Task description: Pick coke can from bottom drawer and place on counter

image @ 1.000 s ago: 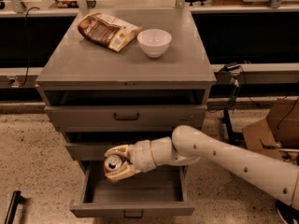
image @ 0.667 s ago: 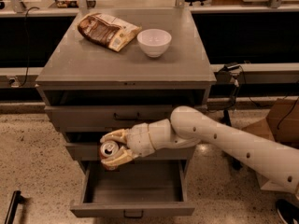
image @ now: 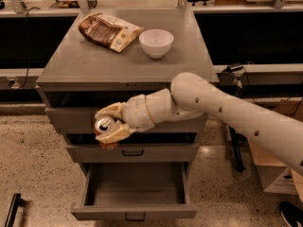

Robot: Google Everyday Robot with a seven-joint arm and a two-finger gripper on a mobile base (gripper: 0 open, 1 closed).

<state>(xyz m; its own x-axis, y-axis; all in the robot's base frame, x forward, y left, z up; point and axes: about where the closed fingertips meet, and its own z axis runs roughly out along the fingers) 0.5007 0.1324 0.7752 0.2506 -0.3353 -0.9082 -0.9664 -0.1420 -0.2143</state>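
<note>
My gripper (image: 107,124) is shut on the coke can (image: 103,127), a small red can with its silver top facing the camera. It holds the can in the air in front of the upper drawers, left of centre, below the counter's (image: 94,65) front edge. The bottom drawer (image: 135,195) stands pulled open beneath it and looks empty inside. My white arm (image: 222,108) reaches in from the right.
A white bowl (image: 156,42) and a brown snack bag (image: 109,30) lie at the back of the counter. The middle drawer (image: 132,151) is partly open. A cardboard box (image: 279,174) stands on the floor at the right.
My gripper has lifted the coke can up out of the bottom drawer and to the left, from drawer level to the height of the top drawer.
</note>
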